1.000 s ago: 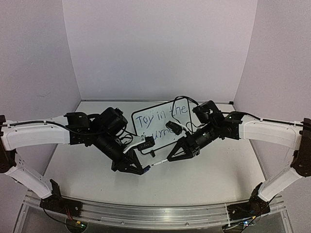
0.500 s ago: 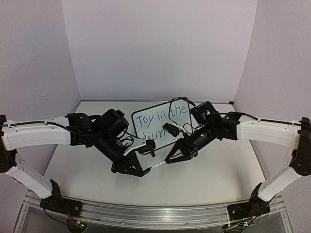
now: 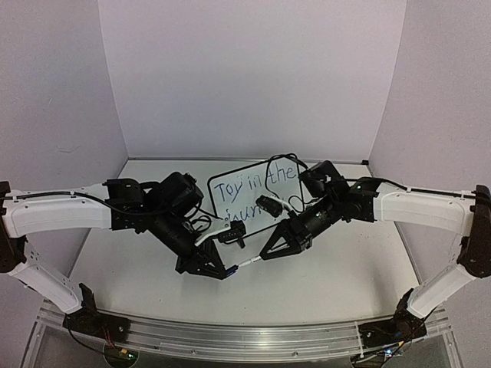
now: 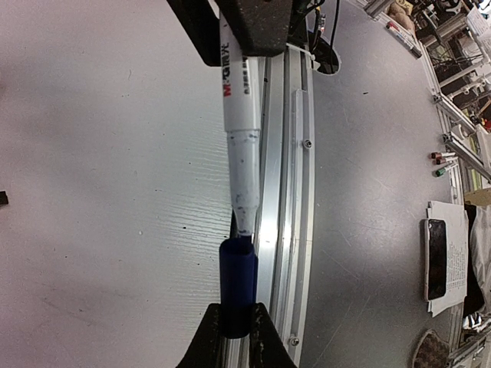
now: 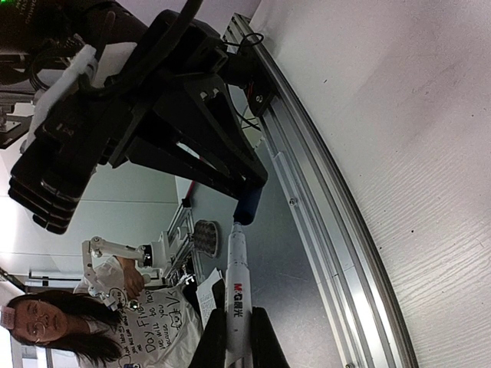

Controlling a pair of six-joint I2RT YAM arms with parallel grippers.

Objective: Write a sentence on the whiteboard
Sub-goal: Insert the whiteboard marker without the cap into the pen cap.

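Legible writing: the whiteboard (image 3: 249, 201) stands at the middle rear of the table (image 3: 345, 276). Its blue sentence (image 3: 253, 186) reads "Toy in the" over a second line beginning "journ", and the rest is hidden by the right arm. The white marker (image 4: 239, 115) carries a red "M&G" mark; the smaller print beside it is unreadable. The right gripper (image 5: 234, 337) is clamped on the marker barrel. The left gripper (image 4: 236, 326) is clamped on the dark blue cap (image 4: 238, 284), with the nib at the cap's mouth. Against a second ago, the right gripper and marker have closed leftward on the cap. Board and lettering are unchanged.
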